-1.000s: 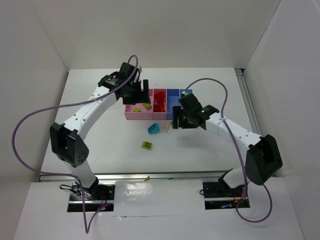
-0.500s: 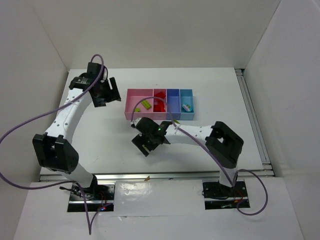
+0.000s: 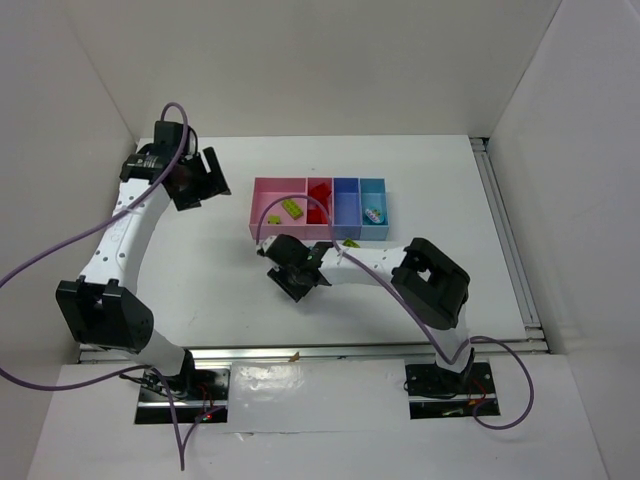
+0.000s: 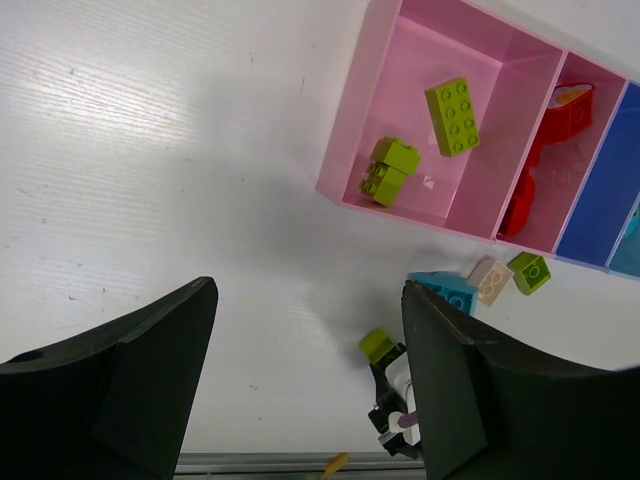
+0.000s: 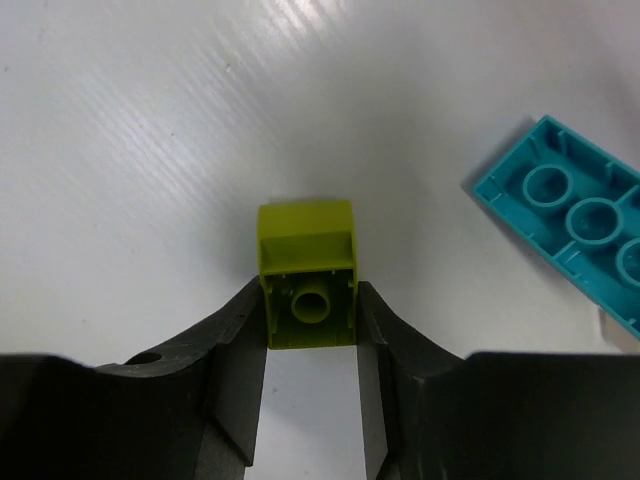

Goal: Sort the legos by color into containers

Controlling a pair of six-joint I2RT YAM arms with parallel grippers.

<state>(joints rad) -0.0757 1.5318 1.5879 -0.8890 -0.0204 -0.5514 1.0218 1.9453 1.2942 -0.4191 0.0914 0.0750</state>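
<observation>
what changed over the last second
The left gripper, open, pulled back from over the containers to the far left. The right gripper swung from beside the containers across to the loose lime brick, and its fingers now press against both sides of it. The containers stayed put.

To the right of the right fingers (image 5: pixel 235 350), the teal brick (image 5: pixel 575 215) is cut off by the picture's edge, so its full length cannot be told. From above, the right arm (image 3: pixel 370 262) covers the green brick (image 5: pixel 307 285) pinched between those fingers. The left fingers (image 4: pixel 455 390) hide part of the same teal brick, and the blue bin (image 4: pixel 600 190) beyond them runs off the edge.
</observation>
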